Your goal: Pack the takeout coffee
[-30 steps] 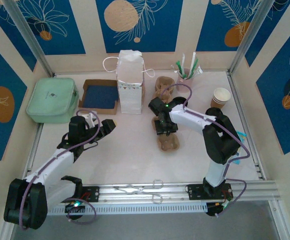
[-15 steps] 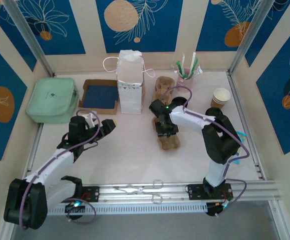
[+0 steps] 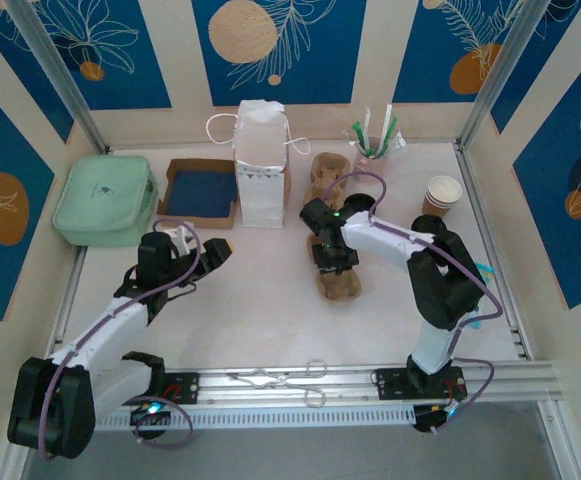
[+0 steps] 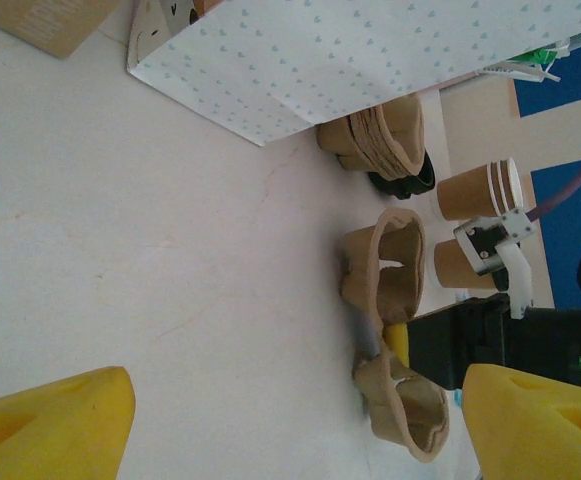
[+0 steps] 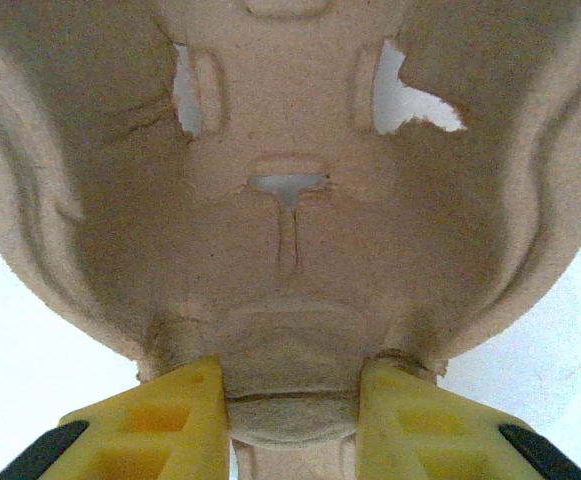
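Observation:
A brown moulded-pulp cup carrier (image 3: 338,283) lies mid-table; it also fills the right wrist view (image 5: 290,180). My right gripper (image 3: 331,254) is shut on its middle ridge, with a yellow finger (image 5: 160,420) on each side. A kraft paper cup (image 4: 458,268) stands behind the right arm, its top hidden, so I cannot tell whether it has a lid. Black lids (image 4: 402,181) lie beside a stack of carriers (image 3: 325,172). My left gripper (image 3: 210,252) hovers open over bare table at the left, nothing between its fingers (image 4: 55,420).
A white paper bag (image 3: 260,165) stands at the back centre. A stack of lidless kraft cups (image 3: 442,193) is at the right and a pink cup of straws (image 3: 370,146) behind. A green pouch (image 3: 105,200) and a cardboard tray (image 3: 198,190) sit at the back left.
My right gripper and the carrier it holds have shifted slightly to the right. The left arm has not moved.

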Controlling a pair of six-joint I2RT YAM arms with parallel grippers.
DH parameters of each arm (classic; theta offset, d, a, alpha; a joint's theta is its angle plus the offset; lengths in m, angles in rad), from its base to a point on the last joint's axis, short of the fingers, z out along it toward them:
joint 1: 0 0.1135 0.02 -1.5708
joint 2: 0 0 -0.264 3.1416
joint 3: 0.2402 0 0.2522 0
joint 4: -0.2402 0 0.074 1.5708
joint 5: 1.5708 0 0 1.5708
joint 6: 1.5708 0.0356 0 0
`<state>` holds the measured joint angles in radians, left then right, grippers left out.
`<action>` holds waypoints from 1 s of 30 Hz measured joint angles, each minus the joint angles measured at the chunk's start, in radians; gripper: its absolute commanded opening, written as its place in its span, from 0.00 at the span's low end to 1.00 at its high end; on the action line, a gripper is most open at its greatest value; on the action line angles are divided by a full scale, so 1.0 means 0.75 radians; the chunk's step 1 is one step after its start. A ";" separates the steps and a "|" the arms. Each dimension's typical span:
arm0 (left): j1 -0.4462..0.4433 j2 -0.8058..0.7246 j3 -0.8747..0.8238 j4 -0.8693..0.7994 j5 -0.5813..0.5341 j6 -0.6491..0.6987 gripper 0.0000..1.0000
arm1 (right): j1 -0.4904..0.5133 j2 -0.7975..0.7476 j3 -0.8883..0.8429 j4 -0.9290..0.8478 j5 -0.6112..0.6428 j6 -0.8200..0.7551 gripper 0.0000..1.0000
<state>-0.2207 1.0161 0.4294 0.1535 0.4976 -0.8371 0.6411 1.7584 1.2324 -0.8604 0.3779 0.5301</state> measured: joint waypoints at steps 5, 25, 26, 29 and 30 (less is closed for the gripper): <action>0.000 -0.004 0.005 -0.007 0.000 0.000 0.85 | 0.001 -0.093 0.007 -0.043 0.000 -0.001 0.31; 0.002 0.065 0.490 -0.332 -0.055 0.191 0.82 | -0.031 -0.280 0.033 -0.136 -0.006 -0.010 0.31; 0.002 0.086 0.544 -0.363 -0.067 0.213 0.82 | -0.035 -0.290 0.033 -0.138 -0.006 -0.010 0.31; 0.003 0.176 0.752 -0.486 -0.106 0.285 0.81 | -0.046 -0.320 0.033 -0.141 -0.008 -0.011 0.31; 0.003 0.222 0.844 -0.532 -0.121 0.315 0.80 | -0.051 -0.328 0.033 -0.143 -0.010 -0.014 0.31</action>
<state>-0.2188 1.1824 1.0622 -0.2455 0.4072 -0.6006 0.6025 1.5124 1.2568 -0.9676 0.3702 0.5194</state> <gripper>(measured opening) 0.809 0.311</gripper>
